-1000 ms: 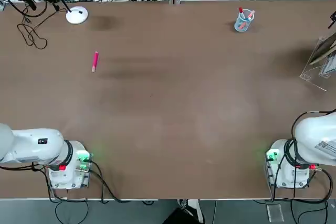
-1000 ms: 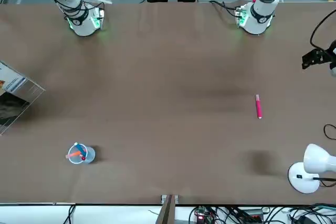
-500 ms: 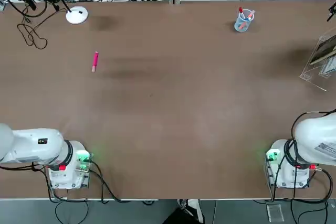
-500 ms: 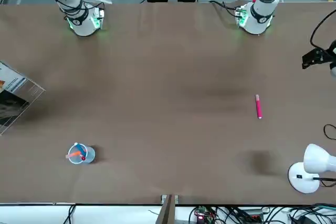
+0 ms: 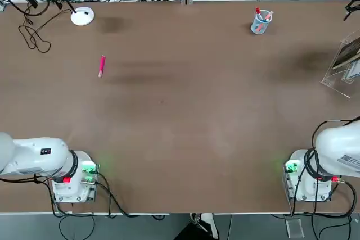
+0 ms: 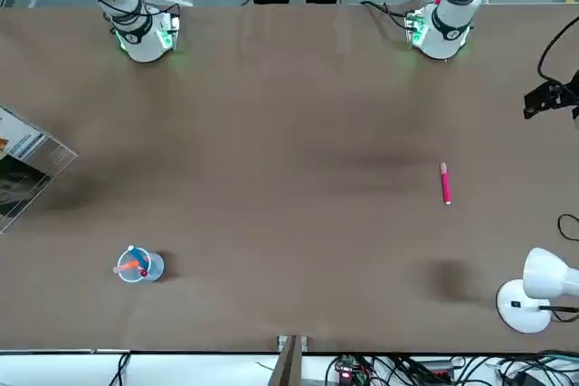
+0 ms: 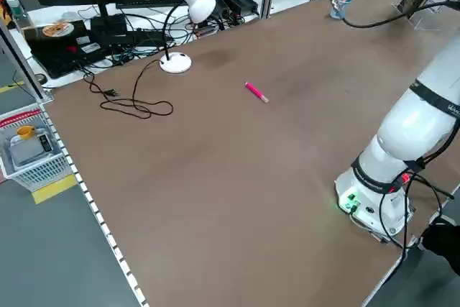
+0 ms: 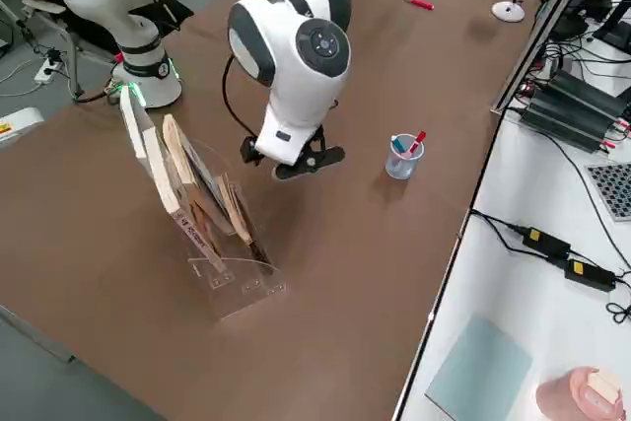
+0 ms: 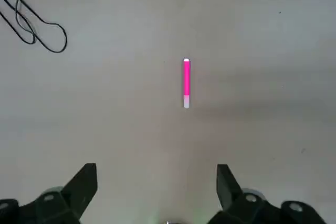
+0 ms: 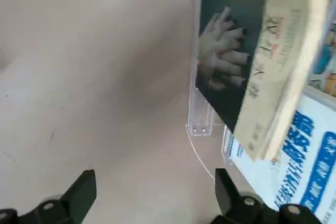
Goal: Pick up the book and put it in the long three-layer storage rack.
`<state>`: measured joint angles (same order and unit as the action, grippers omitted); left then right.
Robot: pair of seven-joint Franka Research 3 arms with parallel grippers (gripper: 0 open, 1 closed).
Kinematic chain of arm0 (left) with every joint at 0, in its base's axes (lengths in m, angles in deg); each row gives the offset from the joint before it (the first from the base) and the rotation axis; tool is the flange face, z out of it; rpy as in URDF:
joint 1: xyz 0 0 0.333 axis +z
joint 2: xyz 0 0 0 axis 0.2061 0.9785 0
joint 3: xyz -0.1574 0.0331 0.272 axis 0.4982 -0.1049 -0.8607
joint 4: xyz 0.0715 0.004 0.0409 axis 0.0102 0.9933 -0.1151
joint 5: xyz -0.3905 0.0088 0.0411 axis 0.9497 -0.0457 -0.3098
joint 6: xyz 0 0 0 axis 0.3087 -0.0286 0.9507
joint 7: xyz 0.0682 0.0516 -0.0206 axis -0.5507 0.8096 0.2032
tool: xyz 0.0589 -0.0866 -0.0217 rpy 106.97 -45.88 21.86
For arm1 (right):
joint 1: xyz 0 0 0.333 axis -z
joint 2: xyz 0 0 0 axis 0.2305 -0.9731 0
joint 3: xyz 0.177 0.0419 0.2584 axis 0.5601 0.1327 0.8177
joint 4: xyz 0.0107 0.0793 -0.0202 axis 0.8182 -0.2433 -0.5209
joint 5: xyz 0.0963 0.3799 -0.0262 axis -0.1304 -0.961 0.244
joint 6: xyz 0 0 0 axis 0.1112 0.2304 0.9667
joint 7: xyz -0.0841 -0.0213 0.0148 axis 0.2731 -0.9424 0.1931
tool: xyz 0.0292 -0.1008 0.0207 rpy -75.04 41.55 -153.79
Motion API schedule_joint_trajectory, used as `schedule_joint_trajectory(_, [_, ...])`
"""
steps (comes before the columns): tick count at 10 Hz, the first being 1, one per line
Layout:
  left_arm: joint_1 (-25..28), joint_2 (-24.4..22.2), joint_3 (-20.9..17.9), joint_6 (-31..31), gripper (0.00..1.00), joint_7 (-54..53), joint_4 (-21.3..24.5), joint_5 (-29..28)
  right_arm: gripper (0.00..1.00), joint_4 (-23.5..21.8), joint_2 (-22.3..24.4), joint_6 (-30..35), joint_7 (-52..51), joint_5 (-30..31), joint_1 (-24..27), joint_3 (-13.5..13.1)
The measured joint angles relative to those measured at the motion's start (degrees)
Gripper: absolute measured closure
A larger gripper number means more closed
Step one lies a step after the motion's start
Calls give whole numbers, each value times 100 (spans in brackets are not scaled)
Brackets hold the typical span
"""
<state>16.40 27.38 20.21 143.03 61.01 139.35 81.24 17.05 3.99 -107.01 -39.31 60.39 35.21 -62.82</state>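
The book (image 10: 231,61), dark grey with a pale hand image and a tan strip, stands slanted inside the clear three-layer storage rack (image 10: 202,114), next to a blue-and-white booklet (image 10: 294,150). The rack (image 5: 341,66) sits at the table's right edge and also shows in the front view as the rack (image 6: 36,162). My right gripper (image 10: 155,190) hangs open and empty a short way from the rack, between the rack (image 8: 237,278) and a pen cup (image 8: 402,158). My left gripper (image 9: 155,182) is open and empty, high over the far left, above a pink pen (image 9: 186,83).
The pink pen (image 5: 102,65) lies on the table's left half. A clear pen cup (image 5: 261,22) stands at the far right. A white desk lamp (image 5: 82,15) and a looped black cable (image 5: 34,36) sit at the far left corner.
My right gripper has drifted toward the table's far edge, away from the rack. The book and the rack have stayed put. The left gripper has barely shifted.
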Motion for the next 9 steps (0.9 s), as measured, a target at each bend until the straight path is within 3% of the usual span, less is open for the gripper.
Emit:
schedule_joint_trajectory(5, [100,28,-10,0,0,14,-118,56,0,1,1,-396,-1036,0,-477,31])
schedule_joint_trajectory(9, [194,103,-16,1,0,107,-243,148,0,4,10,-472,-1202,8,-840,36])
